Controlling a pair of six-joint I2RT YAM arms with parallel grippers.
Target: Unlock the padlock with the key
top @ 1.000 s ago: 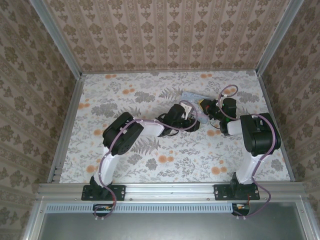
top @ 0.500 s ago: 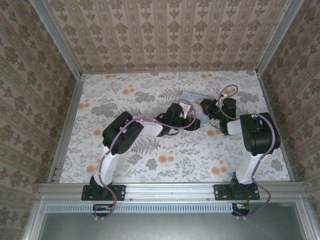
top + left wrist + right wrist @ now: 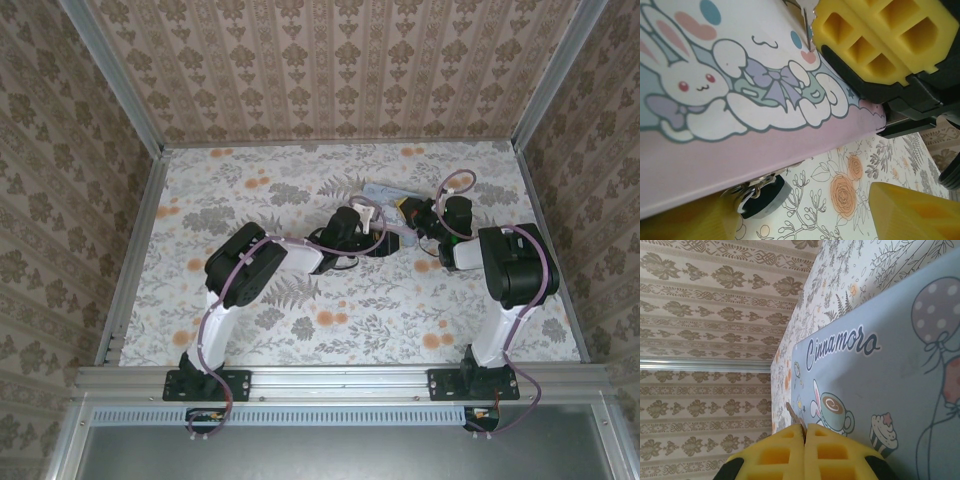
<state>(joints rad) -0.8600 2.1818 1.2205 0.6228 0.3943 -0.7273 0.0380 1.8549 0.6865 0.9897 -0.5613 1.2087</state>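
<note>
Key (image 3: 806, 22) sticks out from the tips of the right hand (image 3: 875, 42), which is closed tight on it. It is a thin little bit of metal. Its tip points at the lid of the tin (image 3: 740, 100), right by a cartoon face. I cannot tell if the tip touches the lid. In the right wrist view the two yellow fingers (image 3: 775, 452) are pressed together with no gap. A small brownish bit of the key pokes out between them, over the pale blue lid with its bunny, cupcake and balloon.

The padlock (image 3: 762, 192) is small, dark and round, with a shiny metal loop on it. It hangs from the metal catch on the pink side of the tin, partly hidden by it. It is well apart from the key, across the lid from it.

The left hand (image 3: 795, 205) is open. Its two yellow fingers are wide apart, one right next to the padlock and one off to the side over the flowery table. The padlock hangs between them.

From above, both arms reach to the middle of the table and meet at the tin.
</note>
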